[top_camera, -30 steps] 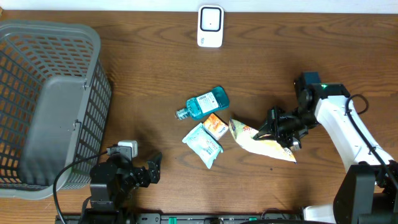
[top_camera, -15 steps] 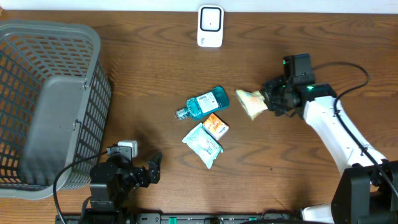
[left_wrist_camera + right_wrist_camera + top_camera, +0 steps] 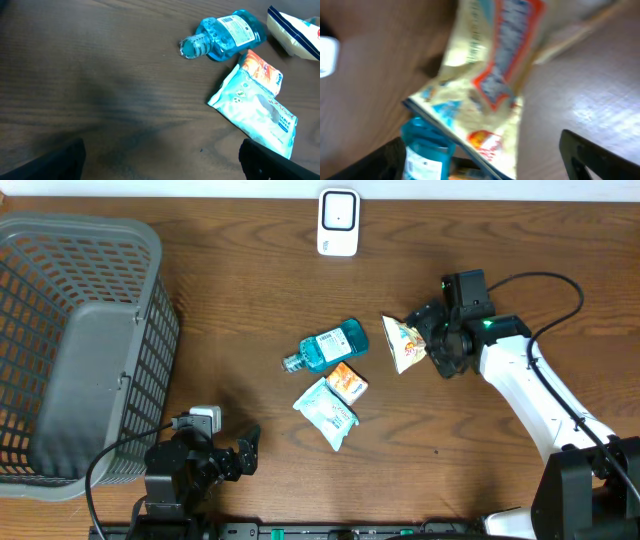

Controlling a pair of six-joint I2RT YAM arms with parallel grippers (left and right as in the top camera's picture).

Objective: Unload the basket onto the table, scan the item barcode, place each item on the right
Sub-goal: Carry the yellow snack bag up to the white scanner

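While the white right arm stretches from the table's near right corner inward, its elbow bent and wrist turned leftward, the right gripper sits just beside the cream-yellow crinkled plastic snack bag, which lies on the brown wooden table right of centre. In the wrist view its dark fingers stand wide apart at the frame's lower corners, the blurred bag between and beyond them, not clamped. The bag is well apart from the white rounded box-shaped scanner at the far edge. Left of the bag lie a blue transparent plastic bottle, a small orange packet and a pale teal foil pouch. The left gripper rests low at the near edge beside the grey mesh plastic basket, fingers spread wide, holding nothing
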